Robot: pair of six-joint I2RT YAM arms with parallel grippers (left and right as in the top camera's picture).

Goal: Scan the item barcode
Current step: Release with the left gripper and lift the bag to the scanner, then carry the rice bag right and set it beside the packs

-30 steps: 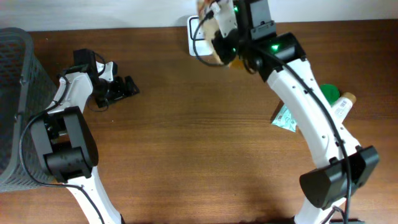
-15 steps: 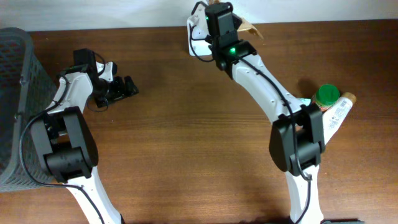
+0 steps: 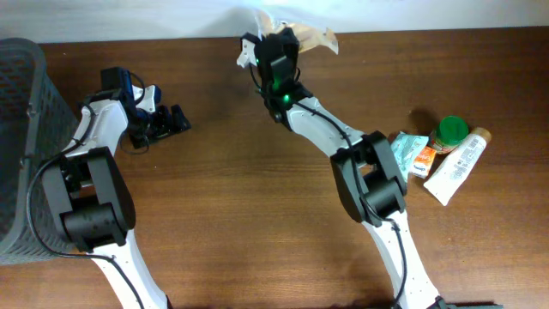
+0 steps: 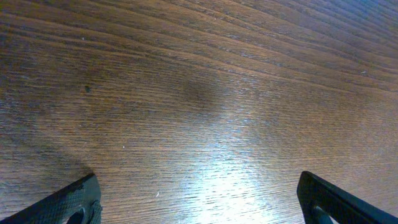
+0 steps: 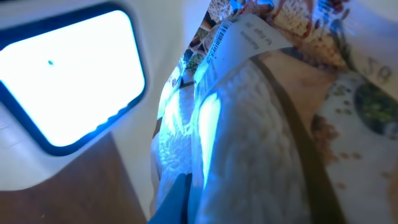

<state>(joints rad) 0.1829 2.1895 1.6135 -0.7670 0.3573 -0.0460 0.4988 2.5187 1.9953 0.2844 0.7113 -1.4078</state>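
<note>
A tan and white snack packet (image 5: 280, 124) hangs in my right gripper (image 5: 186, 193), which is shut on it. Its barcode (image 5: 217, 40) faces the scanner's lit white window (image 5: 68, 74), and blue light falls across the wrapper. From overhead the packet (image 3: 310, 39) sticks out at the table's back edge beside my right gripper (image 3: 287, 41); the scanner is almost hidden behind the arm. My left gripper (image 3: 176, 120) rests at the far left, open, with only bare wood between its fingers (image 4: 68, 202).
A grey mesh basket (image 3: 21, 129) stands at the left edge. At the right lie a teal packet (image 3: 410, 150), a green-lidded jar (image 3: 450, 131) and a white tube (image 3: 455, 163).
My right arm has come down at the back edge, carrying the packet over to the scanner. The left arm has not moved.
</note>
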